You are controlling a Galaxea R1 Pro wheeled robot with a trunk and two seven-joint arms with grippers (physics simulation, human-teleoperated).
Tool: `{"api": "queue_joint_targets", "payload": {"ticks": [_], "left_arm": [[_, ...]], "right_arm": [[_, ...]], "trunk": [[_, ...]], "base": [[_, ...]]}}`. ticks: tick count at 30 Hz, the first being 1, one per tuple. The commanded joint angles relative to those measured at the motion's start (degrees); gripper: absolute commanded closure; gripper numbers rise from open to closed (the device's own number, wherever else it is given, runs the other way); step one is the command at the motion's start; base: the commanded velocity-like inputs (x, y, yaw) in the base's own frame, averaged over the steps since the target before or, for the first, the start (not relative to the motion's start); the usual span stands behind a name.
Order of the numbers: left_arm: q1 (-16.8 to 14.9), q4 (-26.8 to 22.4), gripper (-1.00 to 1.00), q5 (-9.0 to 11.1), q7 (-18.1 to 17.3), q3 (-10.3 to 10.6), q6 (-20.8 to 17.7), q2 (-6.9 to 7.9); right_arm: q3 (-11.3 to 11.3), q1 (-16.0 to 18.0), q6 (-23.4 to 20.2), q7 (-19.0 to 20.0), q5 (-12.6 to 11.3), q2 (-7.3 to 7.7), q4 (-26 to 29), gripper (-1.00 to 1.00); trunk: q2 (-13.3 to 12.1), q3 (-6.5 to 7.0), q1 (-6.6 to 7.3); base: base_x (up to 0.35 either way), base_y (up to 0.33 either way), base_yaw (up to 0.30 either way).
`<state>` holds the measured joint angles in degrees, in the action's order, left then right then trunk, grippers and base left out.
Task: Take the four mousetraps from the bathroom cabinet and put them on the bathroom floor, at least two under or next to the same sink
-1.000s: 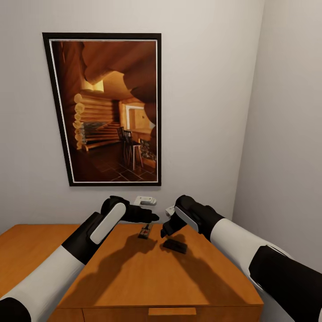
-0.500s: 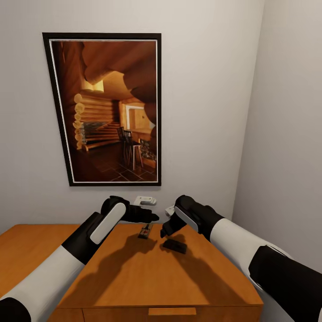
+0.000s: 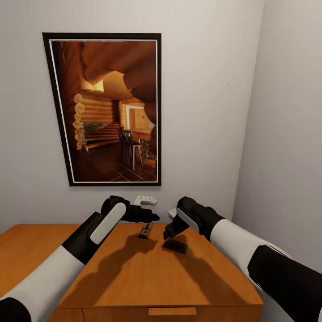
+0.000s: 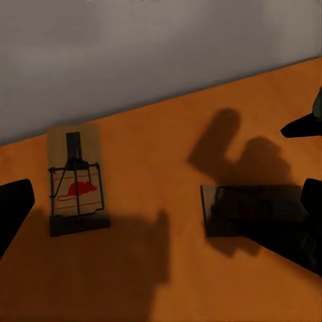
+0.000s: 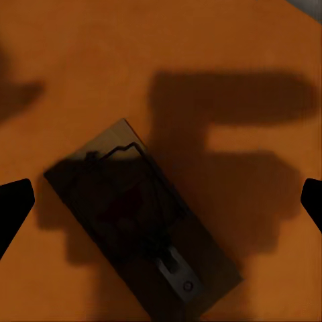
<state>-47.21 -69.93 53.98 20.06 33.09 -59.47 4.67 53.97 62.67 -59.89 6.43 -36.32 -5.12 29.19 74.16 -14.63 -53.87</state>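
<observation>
While both grippers, left [image 3: 154, 218] and right [image 3: 167, 233], hang wide open and empty, 2 mousetraps [image 3: 145, 231] [image 3: 175, 245] lie mid-frame on the cabinet [image 3: 147, 277], none moved yet.

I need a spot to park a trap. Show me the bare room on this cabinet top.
Free: the cabinet top from its front edge up to the two mousetraps. Crowded: the back by the wall, where the left gripper and right gripper hover over them.

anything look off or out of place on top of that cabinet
Nothing damaged or spilled. Two mousetraps lie flat on the cabinet top: one near the wall, the other skewed to the cabinet's edges, in shadow below the open right gripper. The left gripper hovers above the first.
</observation>
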Motion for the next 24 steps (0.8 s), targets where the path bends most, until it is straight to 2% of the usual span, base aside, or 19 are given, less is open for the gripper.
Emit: {"api": "queue_joint_targets", "payload": {"ticks": [1, 24], "left_arm": [[-0.1, -0.1, -1.00, 0.6, 0.6, 0.1, 0.0, 0.04], [-0.1, -0.4, -1.00, 0.6, 0.6, 0.0, 0.0, -0.01]], "right_arm": [[0.2, 0.1, -0.1, 0.6, 0.6, -0.02, -0.4, -1.00], [0.4, -0.2, -0.1, 0.6, 0.5, -0.28, -2.5, -1.00]], "trunk": [[0.1, -0.08, 0.00], [0.1, -0.08, 0.00]], "base": [[0.000, 0.000, 0.000], [0.000, 0.000, 0.000]]}}
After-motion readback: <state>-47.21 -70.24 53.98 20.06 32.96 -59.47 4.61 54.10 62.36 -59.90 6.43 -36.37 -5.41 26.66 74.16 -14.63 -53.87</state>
